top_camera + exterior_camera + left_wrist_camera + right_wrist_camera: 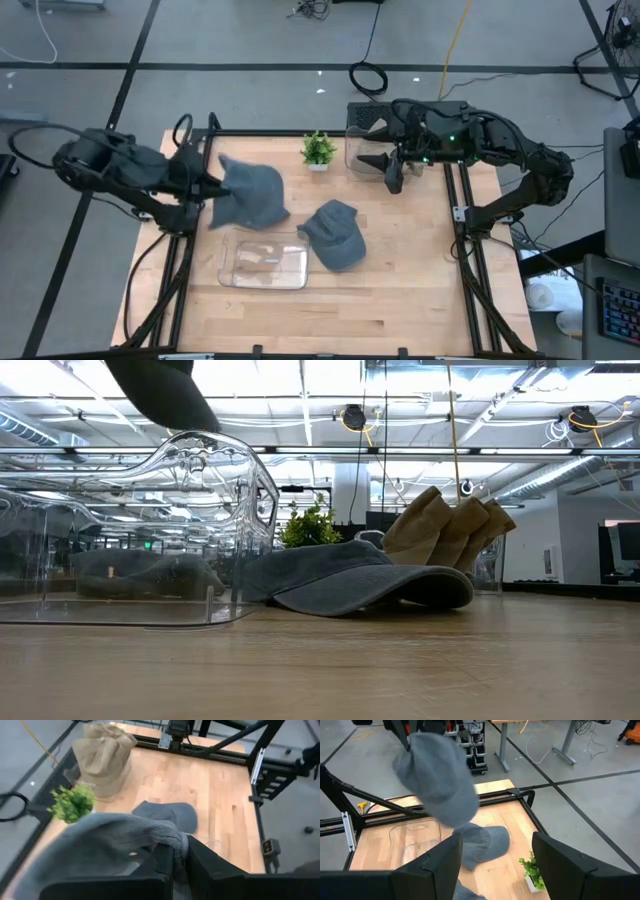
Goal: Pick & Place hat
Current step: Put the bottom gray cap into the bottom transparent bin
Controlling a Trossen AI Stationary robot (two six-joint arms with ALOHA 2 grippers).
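On wooden surface [400, 290], largest to smallest:

- Clear plastic bin [263, 265] near front-left, apparently holding nothing yet. Likely the drop target.
- Grey baseball cap lifted off the surface, hanging from left hand [214, 186]. Fingers pinched tight on the fabric edge, seen clearly in left wrist view. Cap sits behind the bin, not over it.
- Grey baseball cap [336, 234] lying flat on the surface, just beside the bin's right end. Untouched.
- Tan caps [445, 525] at rear right, in a clear container.
- Small potted plant [318, 150] at rear centre.
- Right hand [392, 170] parked near the tan caps at rear right, fingers part open, holding nothing.

Step, as judged: carry phase, pick done, place pending. Next move needs travel toward the front until the held cap hangs above the bin opening, then lowering and release. Risk: floppy fabric draping over the bin wall instead of dropping inside.
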